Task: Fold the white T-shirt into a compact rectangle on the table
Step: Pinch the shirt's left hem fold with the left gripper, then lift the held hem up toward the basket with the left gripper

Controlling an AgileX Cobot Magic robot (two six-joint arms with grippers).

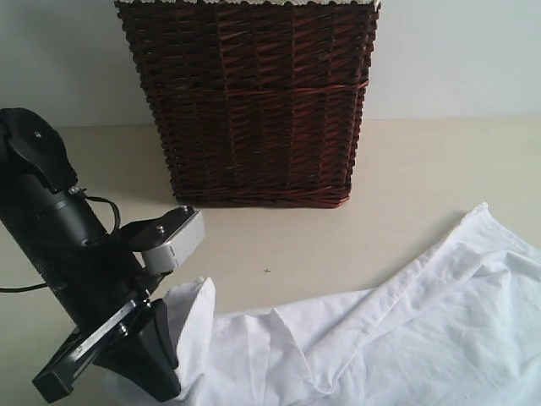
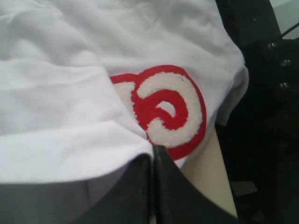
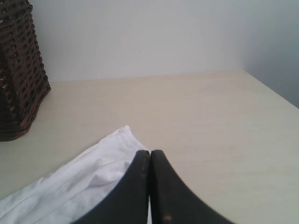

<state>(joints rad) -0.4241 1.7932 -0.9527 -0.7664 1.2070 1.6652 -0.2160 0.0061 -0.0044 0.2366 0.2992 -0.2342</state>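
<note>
The white T-shirt (image 1: pixel 406 330) lies crumpled across the near right of the table (image 1: pixel 439 161). At its left end a flap stands raised beside my left gripper (image 1: pixel 169 376). In the left wrist view that gripper (image 2: pixel 153 148) is shut on a fold of the T-shirt (image 2: pixel 70 93), just next to a fuzzy white letter outlined in red (image 2: pixel 170 109). My right gripper (image 3: pixel 150 153) is shut, its fingers pressed together, over a corner of the T-shirt (image 3: pixel 70 186) that rests flat on the table (image 3: pixel 210 116). I see nothing held in it.
A dark wicker basket (image 1: pixel 254 110) stands at the back middle against the pale wall, also showing at the edge of the right wrist view (image 3: pixel 18 70). The left arm's black body (image 1: pixel 59 245) fills the near left corner.
</note>
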